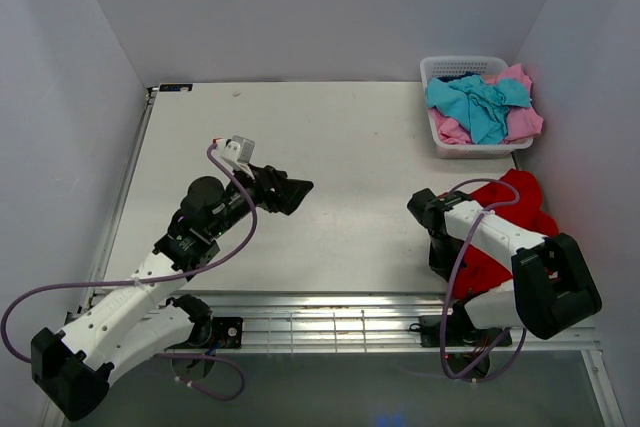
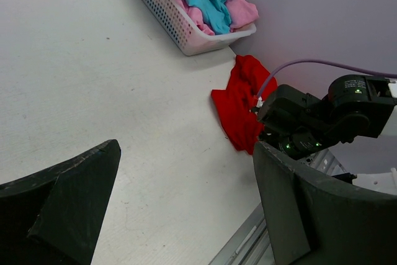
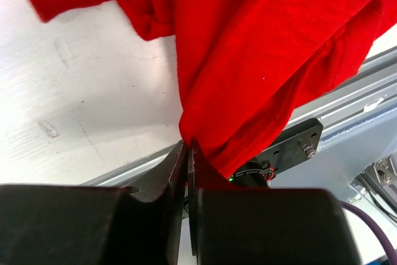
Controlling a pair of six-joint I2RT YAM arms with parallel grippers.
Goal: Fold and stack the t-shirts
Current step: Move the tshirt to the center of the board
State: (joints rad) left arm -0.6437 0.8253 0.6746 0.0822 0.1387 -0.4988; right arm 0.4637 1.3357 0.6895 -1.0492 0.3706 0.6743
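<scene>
Right wrist view: right pincer [image 3: 188, 147] tight on fold of red t-shirt [image 3: 267, 48]; left pincer [image 2: 186, 153] wide, empty.

One white plastic lattice basket [image 1: 462, 65] stands on one pale table [image 1: 330, 147]. Bundled inside the basket are turquoise-blue cloth shirts [image 1: 480, 102] and pink cloth shirts [image 1: 527, 123], at least one of each; the heap hides any more. Just beside the basket lies one bright red cloth t-shirt [image 1: 522, 197]. Two black-and-white robot arms: left arm [image 1: 130, 309] and right arm [image 1: 500, 237].

Non-task items
White lattice basket [image 1: 474, 148] sat at 1 o'clock on the pale table [image 1: 330, 157].
</scene>
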